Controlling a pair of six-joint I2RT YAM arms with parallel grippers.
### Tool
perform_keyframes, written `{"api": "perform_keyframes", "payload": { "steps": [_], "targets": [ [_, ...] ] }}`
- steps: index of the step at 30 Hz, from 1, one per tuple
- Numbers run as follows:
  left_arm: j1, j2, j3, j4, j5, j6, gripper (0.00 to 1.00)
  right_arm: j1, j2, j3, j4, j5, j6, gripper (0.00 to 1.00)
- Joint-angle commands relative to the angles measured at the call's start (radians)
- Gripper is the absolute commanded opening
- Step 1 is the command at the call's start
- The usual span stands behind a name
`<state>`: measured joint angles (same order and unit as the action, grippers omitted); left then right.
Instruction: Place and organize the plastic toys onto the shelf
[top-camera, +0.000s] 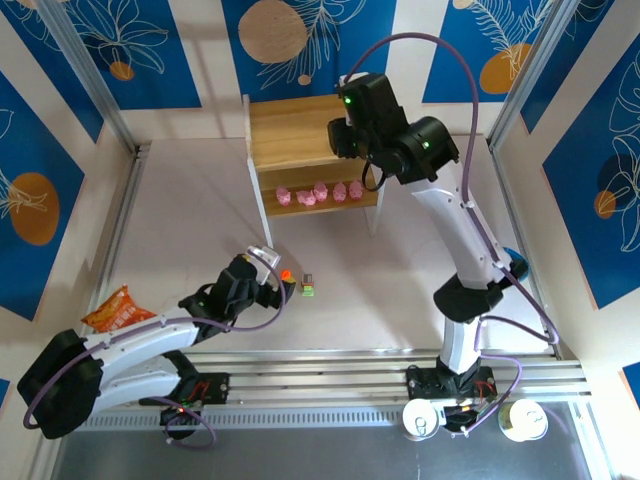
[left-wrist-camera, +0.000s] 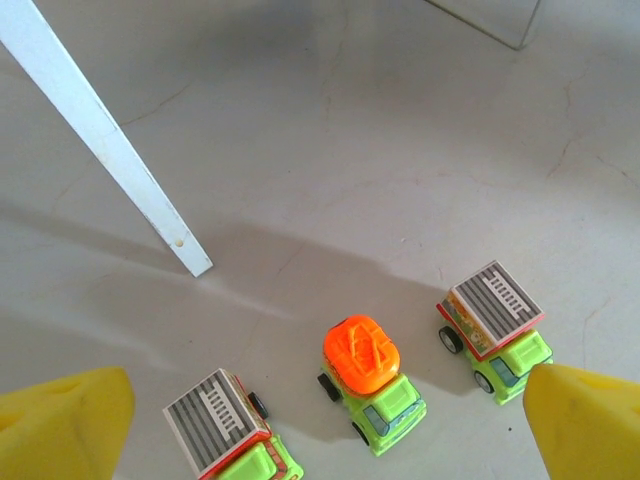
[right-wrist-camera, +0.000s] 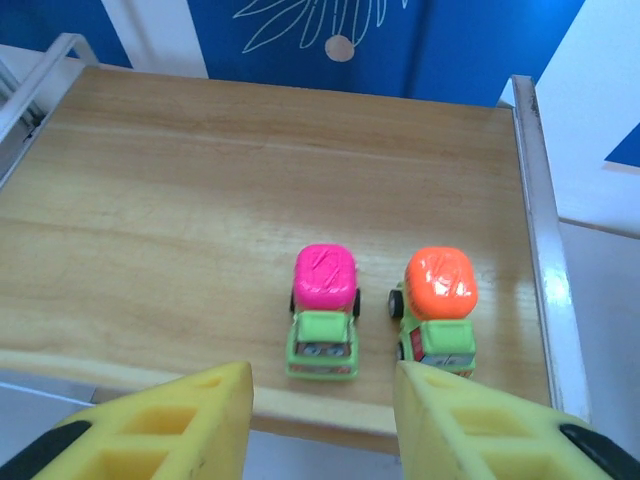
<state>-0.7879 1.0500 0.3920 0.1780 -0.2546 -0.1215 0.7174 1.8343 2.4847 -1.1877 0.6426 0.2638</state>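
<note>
Left fingers (left-wrist-camera: 60, 425) released wide over worktop (left-wrist-camera: 400, 150), three trucks between: orange-top truck (left-wrist-camera: 368, 375), grey-top trucks (left-wrist-camera: 495, 322) at its 2 and 8 o'clock. Right fingers (right-wrist-camera: 180, 420) apart, grasping nothing. Pink-top truck (right-wrist-camera: 325, 310) and second orange-top truck (right-wrist-camera: 440, 305) sit on shelf (right-wrist-camera: 150, 230) top at their 12 o'clock. Pigs (top-camera: 320, 192) on lower tier.

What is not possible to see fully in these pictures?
1. Top view: the right arm covers part of the shelf top, hiding what stands there.
2. Left wrist view: the bottom edge cuts one grey-topped truck.
3. Top view: the pink pigs are too small for details.
</note>
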Motion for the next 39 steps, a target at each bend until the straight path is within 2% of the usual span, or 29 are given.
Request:
{"api": "perform_keyframes", "payload": {
  "steps": [1, 11, 17, 29, 39],
  "targets": [
    [-0.007, -0.032, 0.015, 0.000, -0.042, -0.001, 1.00, 0.048, -0.081, -0.126, 0.071, 0.048, 0.010, 0.42],
    [0.005, -0.068, 0.006, -0.028, -0.117, -0.037, 1.00, 0.227, -0.300, -0.629, 0.293, 0.112, 0.153, 0.42],
    [0.034, -0.091, -0.002, -0.050, -0.144, -0.061, 1.00, 0.272, -0.330, -0.851, 0.367, 0.091, 0.270, 0.42],
    [0.169, -0.063, -0.002, -0.089, -0.059, -0.146, 1.00, 0.303, -0.293, -1.090, 0.455, 0.048, 0.439, 0.45],
    [0.233, -0.032, -0.010, -0.072, 0.042, -0.174, 1.00, 0.312, -0.189, -1.168, 0.515, 0.008, 0.516, 0.45]
  ]
}}
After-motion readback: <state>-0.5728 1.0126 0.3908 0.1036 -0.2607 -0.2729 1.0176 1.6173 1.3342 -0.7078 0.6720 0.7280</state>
